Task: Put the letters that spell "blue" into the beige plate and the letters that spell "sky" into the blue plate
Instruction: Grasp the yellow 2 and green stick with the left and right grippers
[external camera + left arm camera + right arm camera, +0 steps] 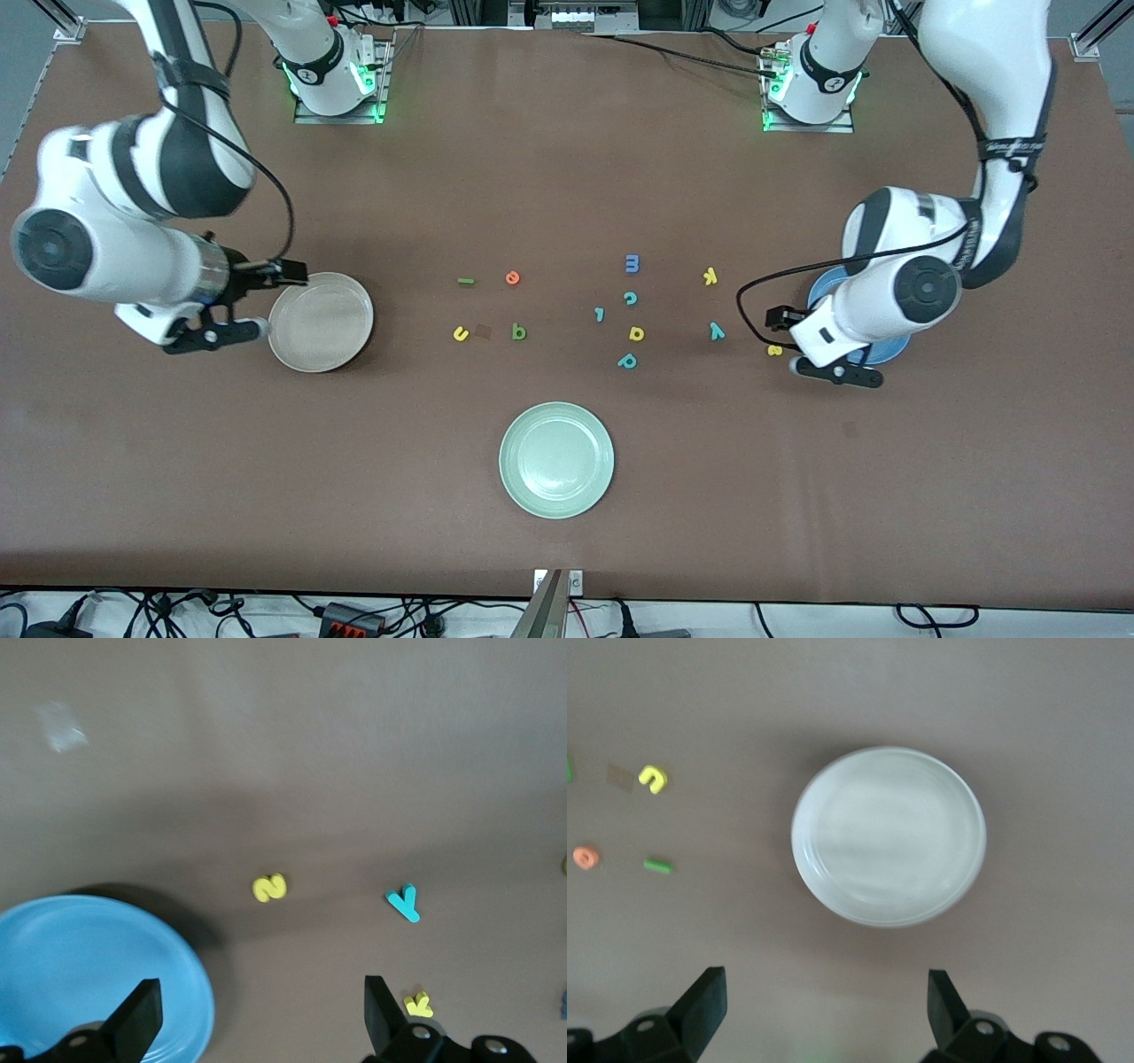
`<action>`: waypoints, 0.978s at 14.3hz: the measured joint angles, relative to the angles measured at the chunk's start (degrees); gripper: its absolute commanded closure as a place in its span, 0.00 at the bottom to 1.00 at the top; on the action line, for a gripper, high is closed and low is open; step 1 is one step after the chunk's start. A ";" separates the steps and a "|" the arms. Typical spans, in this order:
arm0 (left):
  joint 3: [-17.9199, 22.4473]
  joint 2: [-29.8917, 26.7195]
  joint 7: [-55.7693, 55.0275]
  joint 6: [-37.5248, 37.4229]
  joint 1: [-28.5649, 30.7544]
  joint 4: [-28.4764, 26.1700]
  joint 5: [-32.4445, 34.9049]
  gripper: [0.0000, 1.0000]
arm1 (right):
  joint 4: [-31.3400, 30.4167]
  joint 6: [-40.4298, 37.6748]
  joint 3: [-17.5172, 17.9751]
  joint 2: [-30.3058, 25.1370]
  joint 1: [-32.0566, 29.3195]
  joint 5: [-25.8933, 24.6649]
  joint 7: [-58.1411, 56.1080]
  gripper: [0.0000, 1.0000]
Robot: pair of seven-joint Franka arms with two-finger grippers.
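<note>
The beige plate (pixel 319 321) (pixel 888 835) lies toward the right arm's end, and my right gripper (pixel 221 333) (pixel 824 1010) hangs open and empty over the table beside it. Near the middle lie the green l (pixel 466 282) (pixel 657 865), orange e (pixel 512 278) (pixel 585 857), yellow u (pixel 460 333) (pixel 652 778) and green b (pixel 519 332). The blue plate (pixel 881 353) (pixel 80 974) is mostly hidden under the left arm. My left gripper (pixel 840 372) (pixel 261 1019) is open and empty over that plate's edge. Close by lie the yellow s (pixel 774 350) (pixel 269 888), teal y (pixel 717 331) (pixel 404 902) and yellow k (pixel 710 276) (pixel 418 1004).
A pale green plate (pixel 556 459) sits nearer the front camera, mid-table. Between the two letter groups lie a blue m (pixel 632 262), teal c (pixel 630 299), a small teal piece (pixel 600 314), a yellow d-like letter (pixel 636 333) and a teal p (pixel 627 361).
</note>
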 measured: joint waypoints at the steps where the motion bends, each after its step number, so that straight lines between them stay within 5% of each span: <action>1: -0.03 1.09 -0.57 1.60 -0.75 -0.33 0.00 0.00 | -1.48 3.21 0.01 0.92 1.59 0.20 1.14 0.00; 6: 0.06 7.13 -1.03 8.30 -1.15 -0.99 0.01 0.08 | -8.16 16.58 0.22 4.95 12.16 0.24 14.74 0.00; 12: 0.02 9.52 -1.02 14.49 -1.36 -3.37 0.01 0.44 | -8.93 24.90 0.25 11.01 21.18 0.22 29.06 0.00; 14: 0.08 9.49 -1.02 16.29 -1.40 -3.75 0.03 0.45 | -9.51 24.99 0.25 11.94 22.66 0.14 26.44 0.00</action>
